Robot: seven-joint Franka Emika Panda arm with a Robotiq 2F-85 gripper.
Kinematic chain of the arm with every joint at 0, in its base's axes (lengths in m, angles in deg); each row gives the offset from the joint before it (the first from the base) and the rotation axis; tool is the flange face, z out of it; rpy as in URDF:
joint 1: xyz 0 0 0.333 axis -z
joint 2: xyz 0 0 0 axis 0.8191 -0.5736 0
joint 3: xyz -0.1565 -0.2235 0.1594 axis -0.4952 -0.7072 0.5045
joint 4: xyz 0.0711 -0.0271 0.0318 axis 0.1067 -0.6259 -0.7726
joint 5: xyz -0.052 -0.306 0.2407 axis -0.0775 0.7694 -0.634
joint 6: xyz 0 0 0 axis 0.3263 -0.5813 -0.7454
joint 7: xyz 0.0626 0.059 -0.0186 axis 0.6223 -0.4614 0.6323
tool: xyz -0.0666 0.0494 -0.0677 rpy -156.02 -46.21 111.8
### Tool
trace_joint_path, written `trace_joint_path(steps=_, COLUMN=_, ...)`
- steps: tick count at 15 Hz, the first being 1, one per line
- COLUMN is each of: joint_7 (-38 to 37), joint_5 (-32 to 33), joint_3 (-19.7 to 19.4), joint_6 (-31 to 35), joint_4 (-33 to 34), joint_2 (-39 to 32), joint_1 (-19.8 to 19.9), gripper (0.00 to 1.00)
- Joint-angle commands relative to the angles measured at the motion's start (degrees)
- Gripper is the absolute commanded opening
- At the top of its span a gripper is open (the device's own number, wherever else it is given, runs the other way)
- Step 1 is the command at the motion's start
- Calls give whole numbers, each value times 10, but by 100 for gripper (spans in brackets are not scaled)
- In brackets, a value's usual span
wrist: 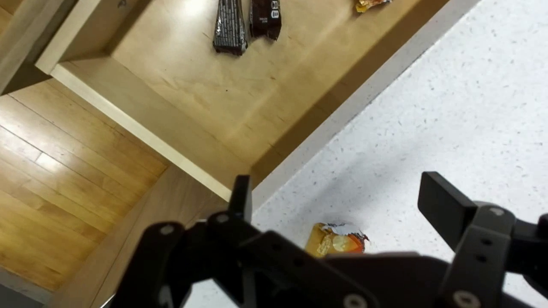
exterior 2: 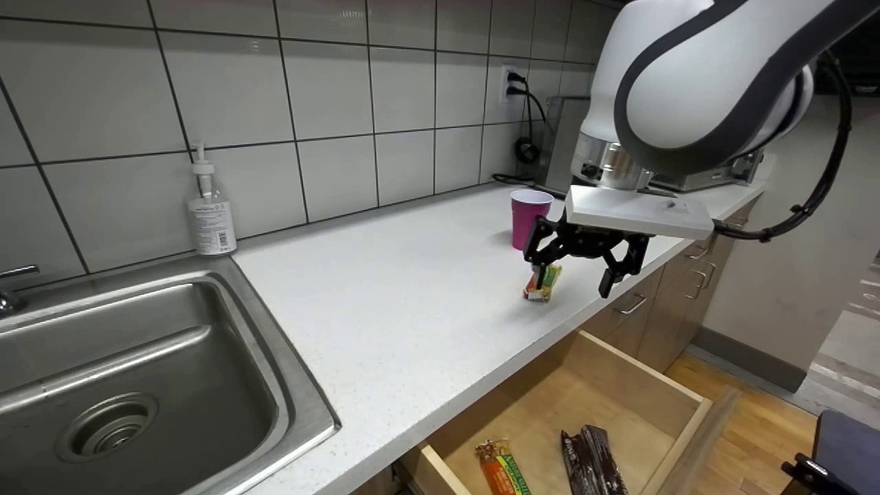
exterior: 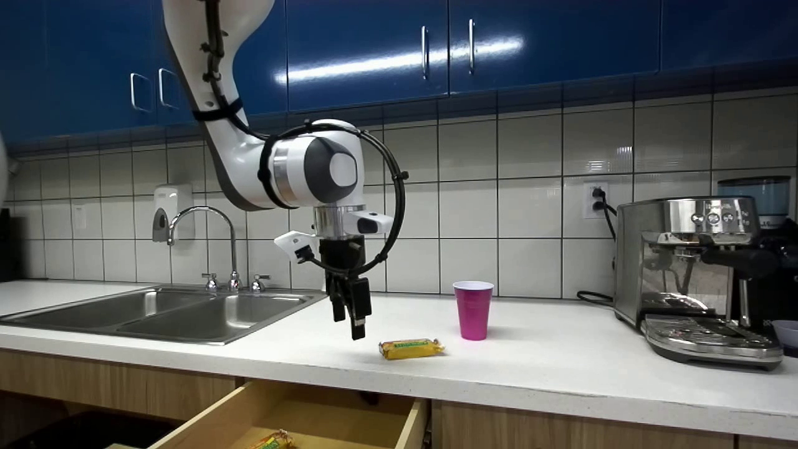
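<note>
My gripper [exterior: 349,327] is open and empty, with its fingers pointing down above the white counter; its spread fingers also show in an exterior view [exterior 2: 572,289] and in the wrist view [wrist: 336,188]. Nearest to it is a yellow wrapped bar [exterior: 411,349] lying on the counter. The bar [exterior 2: 550,278] is partly behind a finger in an exterior view. In the wrist view one end of the bar [wrist: 334,241] shows between the fingers, apart from them; the gripper body hides the rest. A pink cup [exterior: 474,312] stands upright behind the bar, also seen in an exterior view [exterior 2: 528,221].
An open wooden drawer [exterior 2: 639,385] juts out below the counter edge. It holds an orange-green wrapped bar [exterior 2: 503,469] and dark brown wrapped bars [exterior 2: 592,462]. A steel sink [exterior: 224,324] and faucet [exterior: 234,249] are beside the arm. A coffee machine [exterior: 686,262] stands farther along.
</note>
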Motion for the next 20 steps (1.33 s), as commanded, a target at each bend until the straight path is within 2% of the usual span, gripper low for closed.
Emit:
trace_joint_path(steps=1, joint_7=-6, joint_5=8, joint_3=7, joint_6=-35, joint_4=68, joint_2=-46, joint_1=14, gripper=100)
trace_joint_path(steps=10, joint_7=-15, joint_5=14, joint_3=-23, joint_6=-59, joint_4=179, joint_2=-139, joint_1=7, gripper=100)
trace_joint_path(steps=20, joint_7=-26, joint_5=9, joint_3=-50, joint_6=-80, joint_4=236, joint_2=-200, joint_1=3, gripper=100)
